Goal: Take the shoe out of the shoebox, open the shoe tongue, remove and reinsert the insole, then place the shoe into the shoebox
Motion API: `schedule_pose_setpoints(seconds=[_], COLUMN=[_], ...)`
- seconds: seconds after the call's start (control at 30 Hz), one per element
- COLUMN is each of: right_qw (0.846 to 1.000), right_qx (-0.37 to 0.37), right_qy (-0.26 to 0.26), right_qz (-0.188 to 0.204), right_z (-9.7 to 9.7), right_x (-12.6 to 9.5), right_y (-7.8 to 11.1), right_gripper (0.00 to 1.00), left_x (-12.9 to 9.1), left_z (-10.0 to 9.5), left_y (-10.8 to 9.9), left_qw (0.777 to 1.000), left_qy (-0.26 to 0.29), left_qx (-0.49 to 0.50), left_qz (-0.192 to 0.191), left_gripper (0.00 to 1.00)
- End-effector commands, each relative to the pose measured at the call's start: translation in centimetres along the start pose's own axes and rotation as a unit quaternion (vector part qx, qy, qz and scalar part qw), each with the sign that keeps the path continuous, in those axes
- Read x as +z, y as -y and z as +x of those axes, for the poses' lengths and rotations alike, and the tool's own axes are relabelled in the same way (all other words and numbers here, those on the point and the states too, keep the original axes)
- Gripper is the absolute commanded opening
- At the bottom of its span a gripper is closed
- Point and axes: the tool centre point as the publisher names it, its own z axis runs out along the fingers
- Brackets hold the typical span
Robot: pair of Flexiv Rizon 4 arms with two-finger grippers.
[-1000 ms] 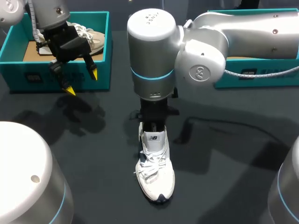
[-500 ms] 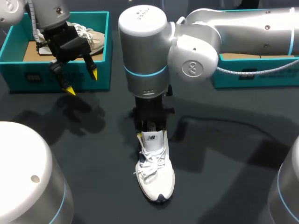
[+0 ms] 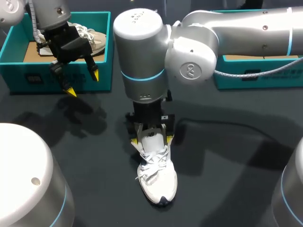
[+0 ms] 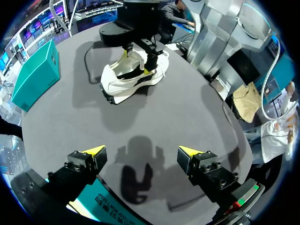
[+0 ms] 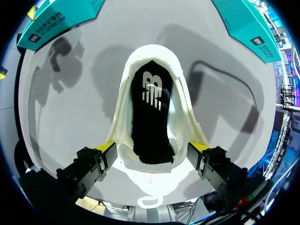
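A white sneaker is sitting upright on the dark counter, near its middle, outside both boxes. The right gripper is hanging straight down over the sneaker's heel end. Its fingers are spread wide, with one yellow tip flanking each side of the collar; I cannot tell whether they are touching it. From the right wrist, the black insole is showing inside the sneaker's mouth, lying between the spread tips of that gripper.

The left gripper is hovering well apart from the sneaker, just in front of the teal shoebox at the counter's far left. Its fingers are also spread and holding nothing. A second shoe is lying inside that shoebox. Another teal box is standing at the far right.
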Motion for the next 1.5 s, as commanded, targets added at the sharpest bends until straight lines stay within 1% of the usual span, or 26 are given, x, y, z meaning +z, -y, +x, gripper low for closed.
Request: schedule_pose_setpoints(seconds=[0.03, 0.4, 0.47, 0.57, 0.67, 0.93, 1.0, 1.03, 1.13, 1.17, 1.2, 1.33, 1.5], right_qw=[1.0, 1.0, 1.0, 0.999, 0.999, 0.999, 0.999, 0.999, 0.999, 0.999, 0.999, 0.998, 0.998], right_qx=[0.004, 0.013, 0.014, 0.016, 0.017, 0.014, 0.016, 0.02, 0.026, 0.026, 0.026, 0.018, 0.004], right_qy=[0.0, 0.004, 0.006, 0.01, 0.012, 0.017, 0.018, 0.021, 0.023, 0.023, 0.024, 0.03, 0.032], right_qz=[-0.006, -0.019, -0.022, -0.027, -0.031, -0.036, -0.037, -0.037, -0.039, -0.039, -0.04, -0.045, -0.047], right_z=[-0.1, -0.8, -0.9, -1.1, -1.3, -1.1, -0.9, -0.8, -0.6, -0.6, -0.5, -0.1, 0.0], right_x=[0.2, -0.2, -0.3, -0.7, -1.0, -2.0, -2.4, -2.6, -2.8, -2.9, -3.0, -3.3, -3.2], right_y=[0.6, 1.6, 1.8, 2.1, 2.4, 3.7, 4.4, 4.8, 5.4, 5.5, 5.6, 5.2, 4.4], right_gripper=[1.0, 1.0, 0.96, 0.78, 0.67, 0.68, 0.64, 0.58, 0.47, 0.41, 0.38, 0.34, 0.33], left_x=[0.0, 0.0, 0.0, 0.0, 0.0, 0.0, 0.0, 0.0, 0.0, 0.0, 0.0, 0.0, 0.0], left_z=[0.0, 0.0, 0.0, 0.0, 0.0, 0.0, 0.0, 0.0, 0.0, 0.0, 0.0, 0.0, 0.0], left_y=[0.0, 0.0, 0.0, 0.0, 0.0, 0.0, 0.0, 0.0, 0.0, 0.0, 0.0, 0.0, 0.0], left_qw=[1.0, 1.0, 1.0, 1.0, 1.0, 1.0, 1.0, 1.0, 1.0, 1.0, 1.0, 1.0, 1.0], left_qy=[0.0, 0.0, 0.0, 0.0, 0.0, 0.0, 0.0, 0.0, 0.0, 0.0, 0.0, 0.0, 0.0], left_qx=[0.0, 0.0, 0.0, 0.0, 0.0, 0.0, 0.0, 0.0, 0.0, 0.0, 0.0, 0.0, 0.0], left_qz=[-0.001, -0.001, -0.001, -0.001, -0.001, -0.001, -0.001, -0.001, -0.001, -0.001, -0.001, -0.001, -0.001], left_gripper=[1.0, 1.0, 1.0, 1.0, 1.0, 1.0, 1.0, 1.0, 1.0, 1.0, 1.0, 1.0, 1.0])
